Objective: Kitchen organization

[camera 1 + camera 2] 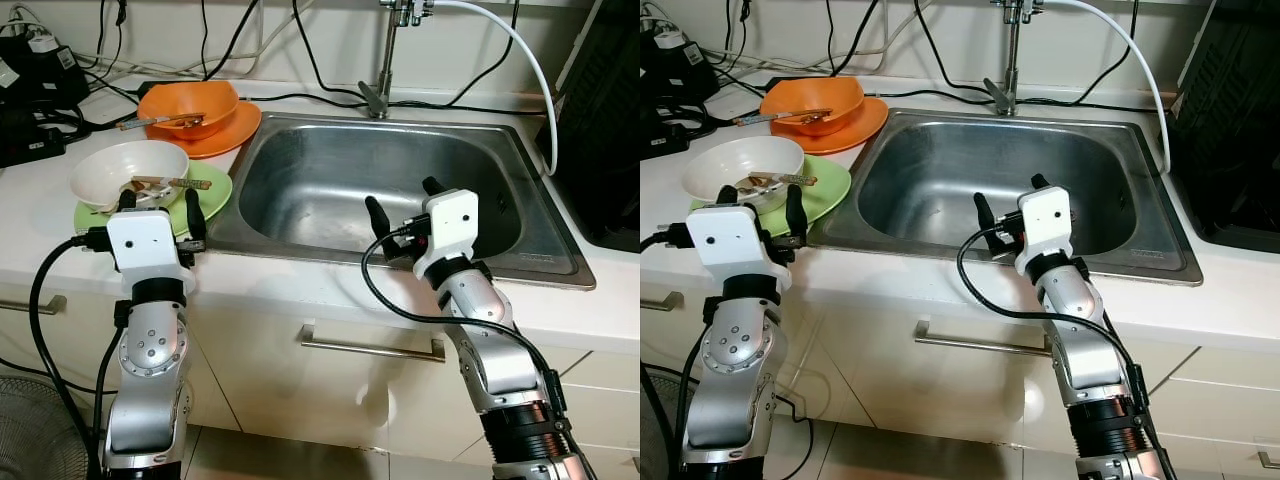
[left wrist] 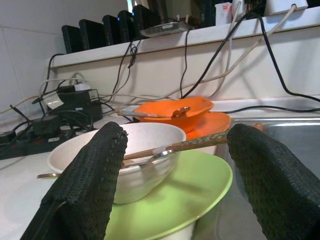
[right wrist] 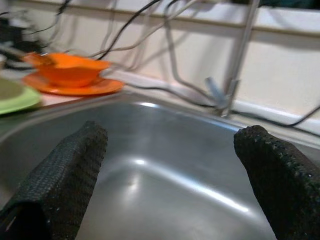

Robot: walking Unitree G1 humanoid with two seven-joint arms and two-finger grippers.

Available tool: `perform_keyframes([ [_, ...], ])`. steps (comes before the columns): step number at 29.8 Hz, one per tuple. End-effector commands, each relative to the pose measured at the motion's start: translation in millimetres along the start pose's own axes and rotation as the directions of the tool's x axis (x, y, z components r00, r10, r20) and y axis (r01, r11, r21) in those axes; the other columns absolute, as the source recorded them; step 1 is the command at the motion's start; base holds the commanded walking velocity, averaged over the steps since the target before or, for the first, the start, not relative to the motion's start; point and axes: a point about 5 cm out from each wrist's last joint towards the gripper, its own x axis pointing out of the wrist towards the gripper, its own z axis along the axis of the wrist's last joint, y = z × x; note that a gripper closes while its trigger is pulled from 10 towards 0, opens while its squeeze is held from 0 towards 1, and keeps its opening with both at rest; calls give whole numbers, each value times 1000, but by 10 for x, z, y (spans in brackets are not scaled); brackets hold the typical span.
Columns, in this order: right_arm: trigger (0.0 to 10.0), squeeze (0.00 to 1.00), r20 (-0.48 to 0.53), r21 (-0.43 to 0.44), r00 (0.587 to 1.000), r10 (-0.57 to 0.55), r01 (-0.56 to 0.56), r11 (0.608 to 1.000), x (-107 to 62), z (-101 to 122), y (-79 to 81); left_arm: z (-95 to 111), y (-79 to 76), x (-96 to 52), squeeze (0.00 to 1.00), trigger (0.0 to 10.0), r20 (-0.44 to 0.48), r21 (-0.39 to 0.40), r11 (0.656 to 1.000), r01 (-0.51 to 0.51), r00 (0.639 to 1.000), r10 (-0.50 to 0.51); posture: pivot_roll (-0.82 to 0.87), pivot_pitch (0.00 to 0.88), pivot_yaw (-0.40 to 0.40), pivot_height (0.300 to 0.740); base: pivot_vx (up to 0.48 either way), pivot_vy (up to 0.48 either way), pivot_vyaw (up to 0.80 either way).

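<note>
Left end effector (image 1: pixel 160 205) spread, lined up on white bowl (image 1: pixel 128 172) atop green plate (image 1: pixel 213 190), ready to grasp. Right end effector (image 1: pixel 404 207) spread, waiting above sink (image 1: pixel 300 170), likely drop spot.

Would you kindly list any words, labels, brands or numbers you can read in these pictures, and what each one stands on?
None can be read.
The white tag on the cables by the power strip: too small and blurred.
The box on the shelf: red marks, unreadable.
</note>
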Motion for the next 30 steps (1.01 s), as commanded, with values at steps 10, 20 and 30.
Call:
perform_keyframes([
  [10, 10000, 0, -74, 156, 965, 251, -238, 959, -69, -67, 250, 89, -260, 138, 0, 10000, 18, -70, 990, 120, 993, -119, -47, 0, 45, 740, 0, 0, 0],
  [20, 10000, 0, -108, 313, 916, 387, -338, 888, -143, -34, 258, 21, -265, 207, 0, 10000, -23, -154, 984, 92, 995, -97, -69, 0, 52, 740, 0, 0, 0],
  [30, 10000, 0, -112, 265, 890, 441, -401, 877, -182, 14, 313, -96, -123, 396, 0, 10000, -84, -255, 967, -4, 996, -18, -74, 0, 53, 740, 0, 0, 0],
])
